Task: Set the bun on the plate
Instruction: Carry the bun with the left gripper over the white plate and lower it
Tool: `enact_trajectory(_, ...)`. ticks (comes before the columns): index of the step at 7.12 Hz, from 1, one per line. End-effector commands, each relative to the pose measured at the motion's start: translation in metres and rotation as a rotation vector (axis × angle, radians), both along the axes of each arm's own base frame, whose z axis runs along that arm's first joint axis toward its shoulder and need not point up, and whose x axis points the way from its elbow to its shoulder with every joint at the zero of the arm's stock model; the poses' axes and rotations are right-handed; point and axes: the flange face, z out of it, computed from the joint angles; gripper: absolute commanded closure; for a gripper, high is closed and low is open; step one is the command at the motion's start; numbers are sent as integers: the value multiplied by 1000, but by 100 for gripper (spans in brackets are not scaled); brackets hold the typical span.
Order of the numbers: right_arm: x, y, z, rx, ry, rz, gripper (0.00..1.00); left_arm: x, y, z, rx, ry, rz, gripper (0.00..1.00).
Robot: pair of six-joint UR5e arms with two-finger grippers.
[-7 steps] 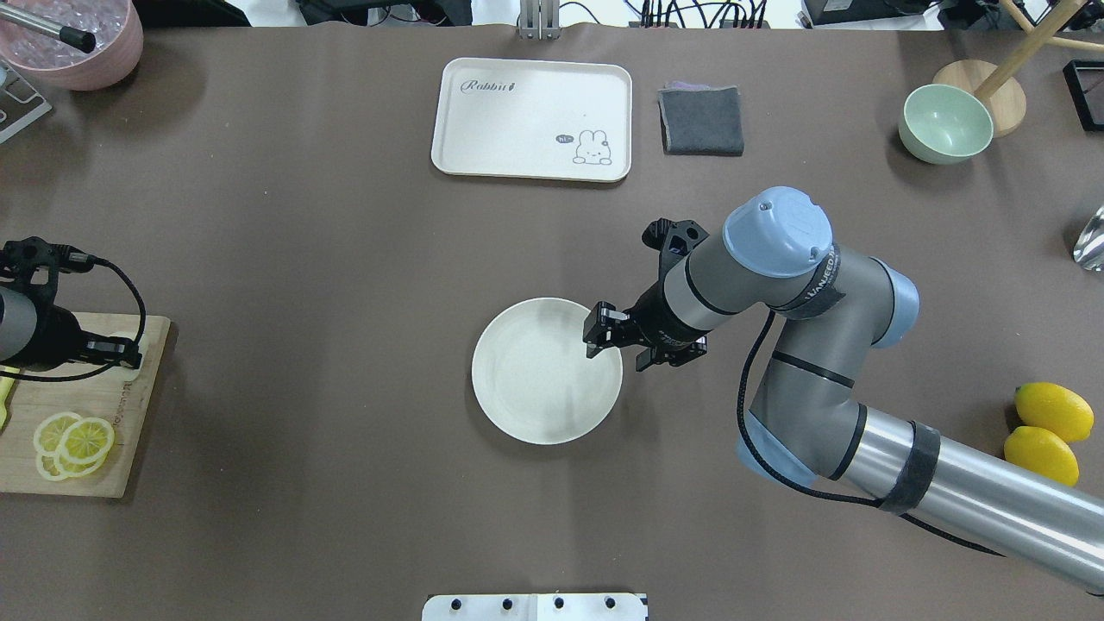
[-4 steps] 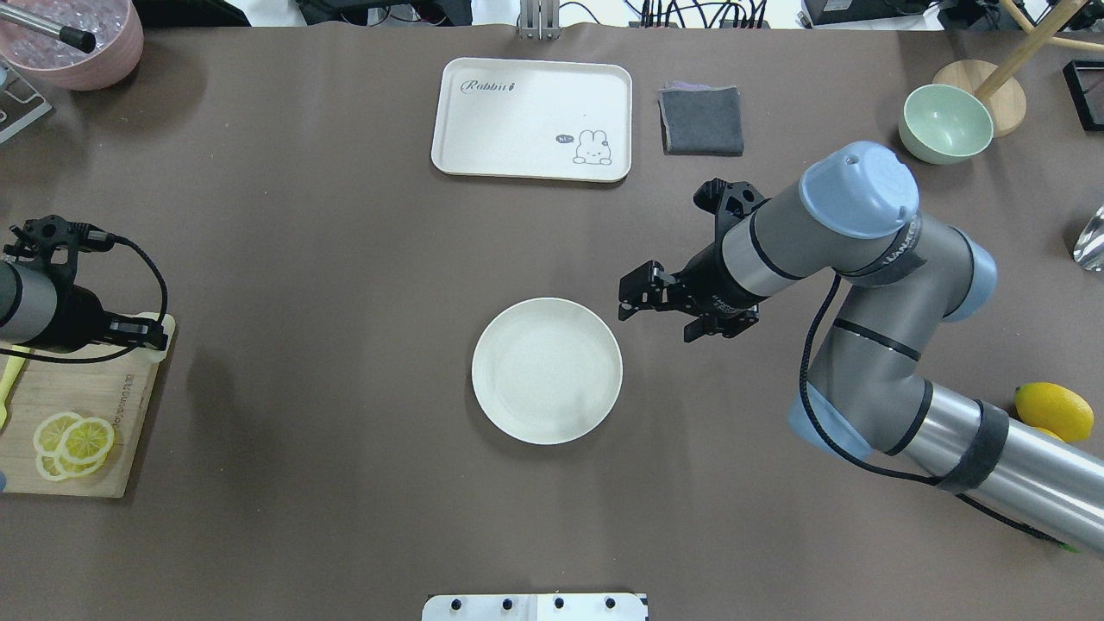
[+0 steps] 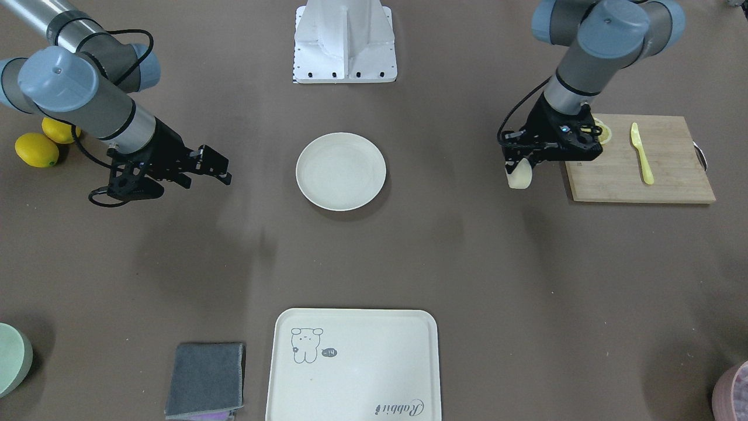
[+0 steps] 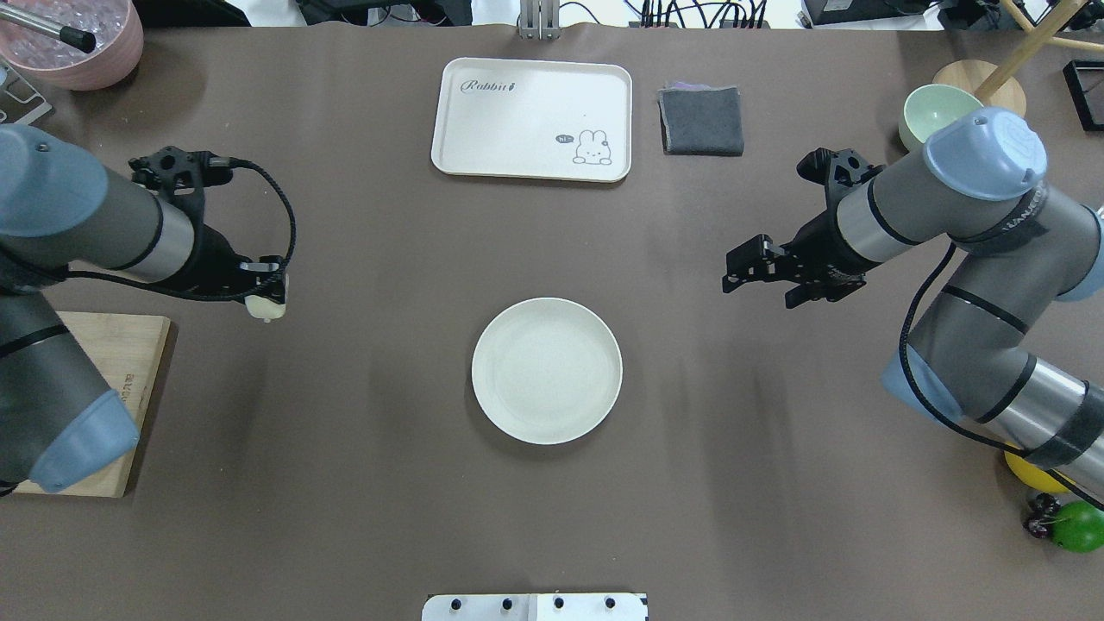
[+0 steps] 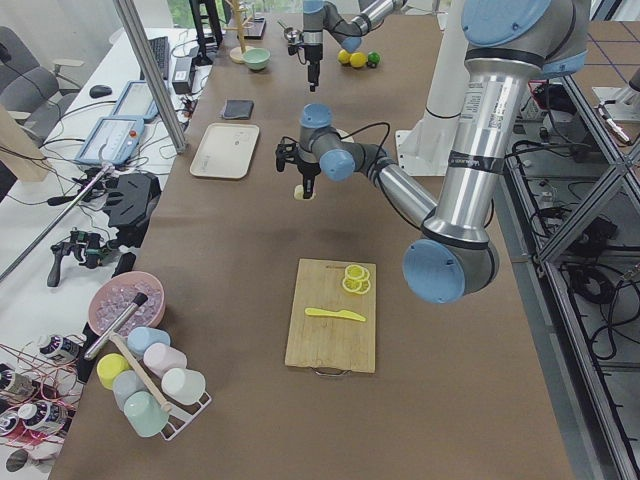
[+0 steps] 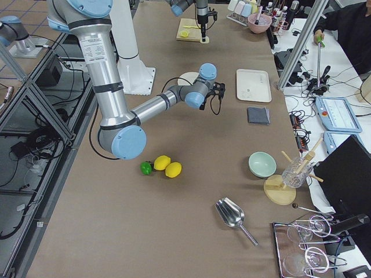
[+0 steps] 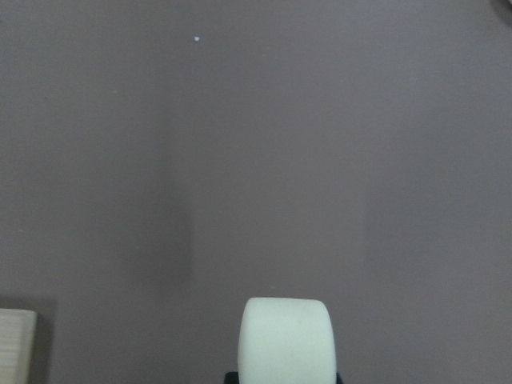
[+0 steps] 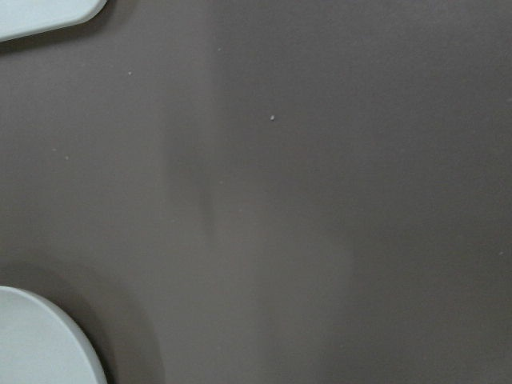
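Observation:
The bun is a small pale cream block, and my left gripper is shut on it, holding it above the brown table left of the plate. The front view shows the bun hanging below the left gripper, just off the cutting board's edge. In the left wrist view the bun fills the bottom centre. The plate is round, cream-white and bare. My right gripper is open, with nothing in it, to the right of the plate; the front view shows this right gripper too.
A cream tray, a grey cloth and a green bowl lie at the far side. A wooden cutting board carries lemon slices and a yellow knife. Two lemons sit by the right arm.
My left gripper has moved off the cutting board with the bun, towards the table's middle. My right gripper has drawn back to the right, away from the plate.

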Motion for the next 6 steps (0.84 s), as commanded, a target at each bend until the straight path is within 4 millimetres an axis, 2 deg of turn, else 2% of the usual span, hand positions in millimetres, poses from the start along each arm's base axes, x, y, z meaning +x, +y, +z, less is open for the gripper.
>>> enact_trajectory(1,31,-8,33,47,38,-3,0,83,27,-74,-4,-9,-21,58)
enact_trajectory(2,42,-8,44,53,49,-1,0,131,41,-101,-19,-13,-33,58)
enact_trajectory(3,48,-10,50,51,59,5,0,162,53,-129,-35,12,-54,58)
enact_trajectory(5,68,-15,68,81,82,4,0,226,54,-174,-58,16,-83,58)
enact_trajectory(6,77,-15,76,86,89,7,0,259,58,-187,-63,0,-91,58)
